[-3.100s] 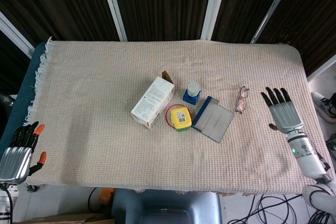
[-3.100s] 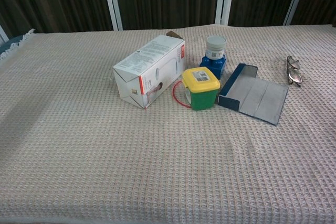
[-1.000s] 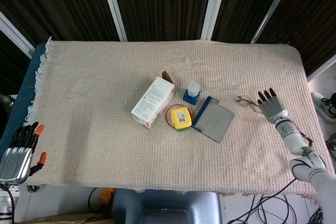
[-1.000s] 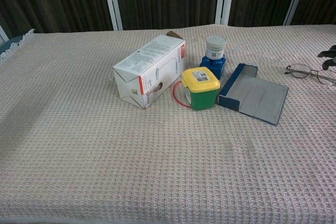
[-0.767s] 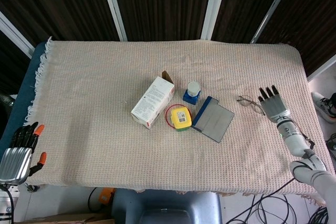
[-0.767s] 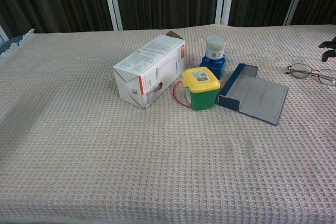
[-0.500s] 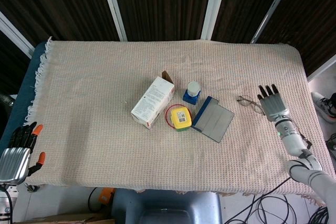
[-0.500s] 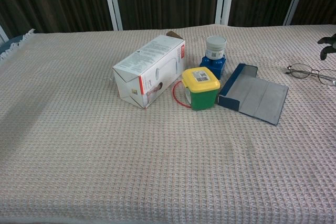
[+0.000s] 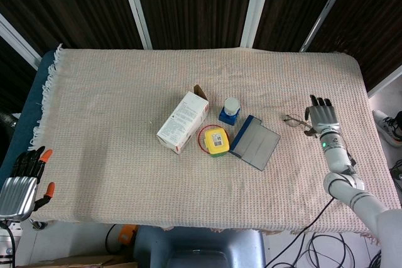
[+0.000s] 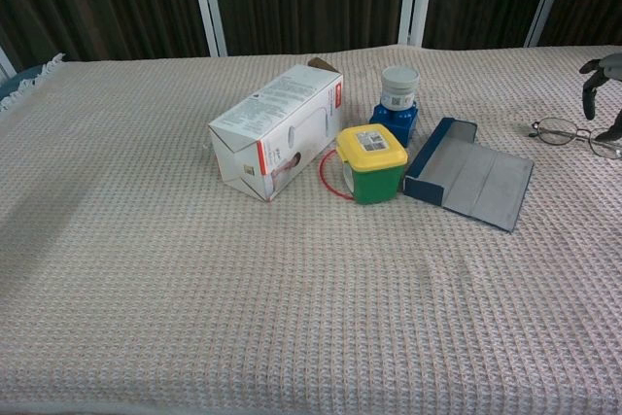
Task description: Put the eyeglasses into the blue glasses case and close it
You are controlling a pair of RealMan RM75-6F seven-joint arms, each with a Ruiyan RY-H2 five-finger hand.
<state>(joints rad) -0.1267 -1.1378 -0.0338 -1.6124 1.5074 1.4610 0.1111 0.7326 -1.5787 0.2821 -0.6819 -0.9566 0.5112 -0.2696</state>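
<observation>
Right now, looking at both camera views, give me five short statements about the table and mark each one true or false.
1. The blue glasses case lies open on the cloth. True.
2. The eyeglasses are inside the case. False: they lie on the cloth to its right, apart from it.
3. The right hand grips the eyeglasses. False: it is right beside them with fingers apart, holding nothing.
4. The yellow-lidded green container stands between the white carton and the case. True.
5. The left hand rests on the carton. False: it is off the near left corner of the table, far from it.
</observation>
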